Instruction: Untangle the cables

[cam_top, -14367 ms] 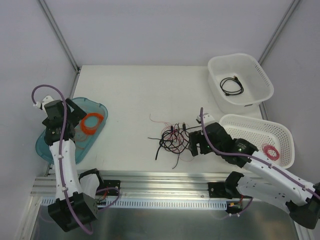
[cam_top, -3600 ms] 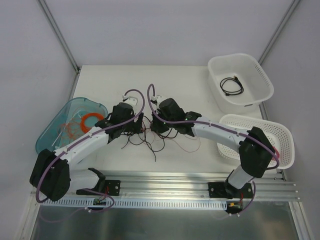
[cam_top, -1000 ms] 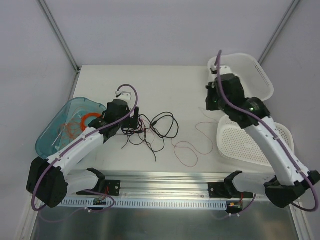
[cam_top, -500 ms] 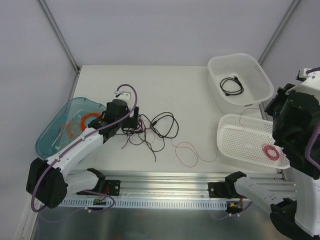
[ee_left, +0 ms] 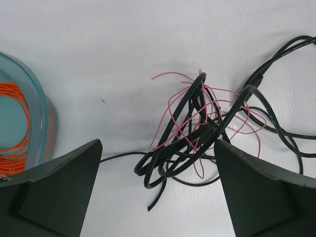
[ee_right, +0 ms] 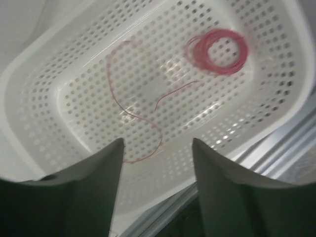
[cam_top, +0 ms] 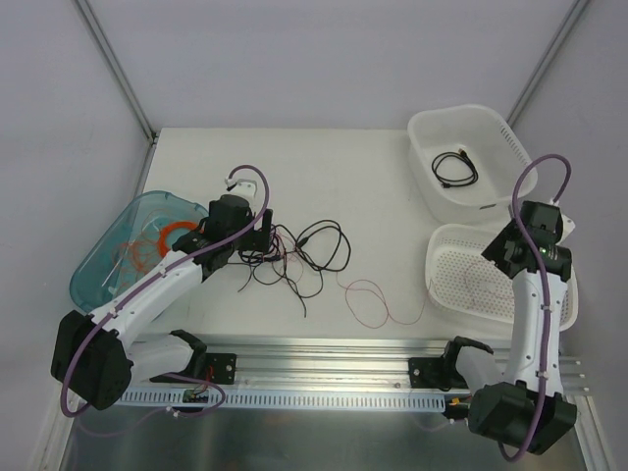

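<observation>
The cables [cam_top: 299,253] lie as a loose tangle of black and thin pink-red wires left of the table's middle. In the left wrist view the tangle [ee_left: 197,131] has its near end between the wide-open jaws of my left gripper [ee_left: 157,148], whose fingers touch nothing. From above, that left gripper [cam_top: 261,235] sits at the tangle's left edge. One thin red wire [cam_top: 371,299] trails from the table over the rim into the perforated basket [cam_top: 446,257]. Its end [ee_right: 132,114] lies loose on the basket floor. My right gripper [ee_right: 157,143] hangs open and empty above it, seen from above as the right gripper [cam_top: 502,253].
A small pink-red coil [ee_right: 217,49] rests in the perforated basket [ee_right: 44,74]. A white tub [cam_top: 422,132] at the back right holds a black cable [cam_top: 456,167]. A teal tray [cam_top: 93,270] with an orange coil [cam_top: 177,235] stands left. A metal rail [cam_top: 324,353] runs along the near edge.
My right arm swung the red wire from over the table to the perforated basket, then opened and let it drop inside. The left arm moved from over the teal tray to the tangle.
</observation>
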{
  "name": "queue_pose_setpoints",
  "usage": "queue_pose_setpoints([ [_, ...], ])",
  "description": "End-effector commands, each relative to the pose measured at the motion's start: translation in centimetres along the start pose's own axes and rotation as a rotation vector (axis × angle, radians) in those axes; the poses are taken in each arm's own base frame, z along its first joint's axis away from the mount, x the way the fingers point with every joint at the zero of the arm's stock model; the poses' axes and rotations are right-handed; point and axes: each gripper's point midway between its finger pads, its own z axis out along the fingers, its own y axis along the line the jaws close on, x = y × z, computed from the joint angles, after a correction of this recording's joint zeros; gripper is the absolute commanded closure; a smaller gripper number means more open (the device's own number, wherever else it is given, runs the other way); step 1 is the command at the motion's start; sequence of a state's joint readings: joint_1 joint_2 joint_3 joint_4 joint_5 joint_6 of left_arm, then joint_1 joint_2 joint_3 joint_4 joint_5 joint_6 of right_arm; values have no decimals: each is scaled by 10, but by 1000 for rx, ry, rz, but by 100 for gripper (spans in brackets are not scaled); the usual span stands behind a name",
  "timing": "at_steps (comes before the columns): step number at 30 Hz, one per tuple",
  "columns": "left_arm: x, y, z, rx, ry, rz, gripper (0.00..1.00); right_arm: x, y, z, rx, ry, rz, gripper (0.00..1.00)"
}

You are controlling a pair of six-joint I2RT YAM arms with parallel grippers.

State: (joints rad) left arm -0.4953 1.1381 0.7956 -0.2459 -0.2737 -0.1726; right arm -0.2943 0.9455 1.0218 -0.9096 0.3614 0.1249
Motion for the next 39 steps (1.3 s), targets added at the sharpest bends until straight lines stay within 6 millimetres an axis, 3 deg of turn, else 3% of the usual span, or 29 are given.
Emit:
queue_pose_setpoints([
  [1, -11, 7, -5, -22, -37, -10, 2, -4, 52, -22, -297, -16, 30, 28],
  [4, -10, 8, -4, -28, -30, -6, 2, 3, 77, -46, -436, -26, -98, 15],
  [8, -11, 8, -4, -33, -31, -4, 2, 30, 111, -78, -645, 19, -308, 11],
  [11, -12, 10, -5, -39, -38, -7, 2, 85, 147, -108, -892, 135, -542, 11],
  [14, -13, 12, -6, -46, -44, -5, 2, 131, 165, -117, -968, 226, -706, 13],
  [18, -12, 13, -5, -52, -40, -3, 2, 186, 169, -89, -878, 327, -868, 24],
  [23, -12, 13, -6, -50, -41, -5, 2, 226, 181, -53, -783, 414, -907, 38],
  [30, -15, 14, -9, -50, -54, -8, 2, 253, 170, -21, -615, 470, -981, 47],
  [39, -15, 15, -8, -54, -54, -9, 2, 267, 150, -6, -461, 475, -1029, 53],
])
